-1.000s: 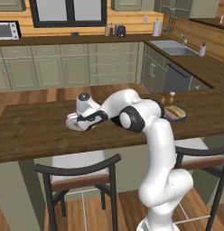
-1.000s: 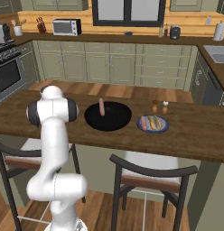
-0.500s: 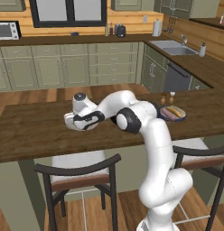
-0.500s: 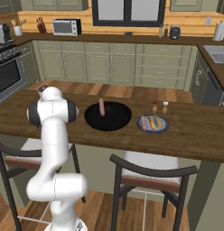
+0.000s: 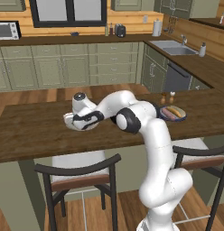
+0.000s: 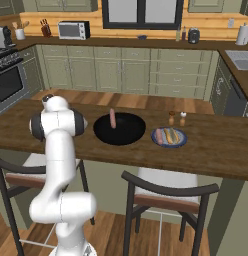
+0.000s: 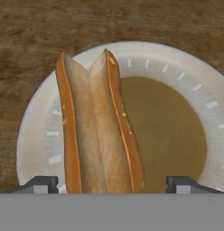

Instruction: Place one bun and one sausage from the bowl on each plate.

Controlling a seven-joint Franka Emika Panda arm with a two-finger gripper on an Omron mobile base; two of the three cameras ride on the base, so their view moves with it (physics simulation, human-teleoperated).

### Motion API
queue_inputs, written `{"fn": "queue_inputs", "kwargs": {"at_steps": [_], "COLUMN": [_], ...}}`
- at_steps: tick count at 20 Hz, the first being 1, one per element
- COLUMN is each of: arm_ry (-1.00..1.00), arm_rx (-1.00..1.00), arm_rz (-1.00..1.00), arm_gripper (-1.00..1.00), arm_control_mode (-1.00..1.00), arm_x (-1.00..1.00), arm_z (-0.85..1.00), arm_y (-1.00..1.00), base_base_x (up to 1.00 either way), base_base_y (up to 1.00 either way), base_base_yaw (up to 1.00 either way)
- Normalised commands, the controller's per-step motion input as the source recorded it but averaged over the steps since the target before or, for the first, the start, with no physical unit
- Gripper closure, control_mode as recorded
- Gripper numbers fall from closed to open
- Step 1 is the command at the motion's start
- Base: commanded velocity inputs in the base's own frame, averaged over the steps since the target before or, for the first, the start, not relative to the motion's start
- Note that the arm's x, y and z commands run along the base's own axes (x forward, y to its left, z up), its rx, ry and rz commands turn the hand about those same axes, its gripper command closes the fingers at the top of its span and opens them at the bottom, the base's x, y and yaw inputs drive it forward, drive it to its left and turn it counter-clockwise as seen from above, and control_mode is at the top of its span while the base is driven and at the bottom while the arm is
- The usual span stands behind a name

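Dark wooden surface (image 7: 23, 27) carries my small white plate with a tan-brown centre (image 7: 177, 135); a split golden bun (image 7: 98, 131) lies on its left part; my tool (image 7: 111, 184) hangs over it, tips spread wide, clear of the bun; wide black bowl (image 6: 119, 129) holds one pink sausage (image 6: 112, 118); greyish-blue plate (image 6: 169, 136) carries a bun with a sausage beside it.

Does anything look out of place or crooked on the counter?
Slightly: the bun lies off-centre on the white plate, toward one rim. The sausage in the black bowl leans against its far rim.
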Motion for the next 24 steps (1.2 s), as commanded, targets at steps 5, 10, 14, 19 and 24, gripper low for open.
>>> {"fn": "queue_inputs", "kwargs": {"at_steps": [5, 10, 14, 19, 24], "arm_ry": [0.02, 0.0, -0.16, -0.1, 0.05], "arm_rx": [-0.03, -0.02, -0.01, 0.0, 0.0], "arm_rz": [0.0, 0.0, 0.0, 0.0, 0.0], "arm_gripper": [-1.0, -1.0, -1.0, -1.0, -1.0], "arm_control_mode": [-1.0, -1.0, -1.0, -1.0, -1.0], "arm_x": [0.0, -0.06, -0.81, -0.53, -0.16], "arm_z": [0.28, 0.92, 0.47, 0.76, 0.52], "arm_y": [-0.01, -0.12, -0.95, -1.0, -1.0], "base_base_x": [0.0, 0.0, 0.0, 0.0, 0.0], "base_base_y": [0.0, 0.0, 0.0, 0.0, 0.0], "base_base_yaw": [0.0, 0.0, 0.0, 0.0, 0.0]}}
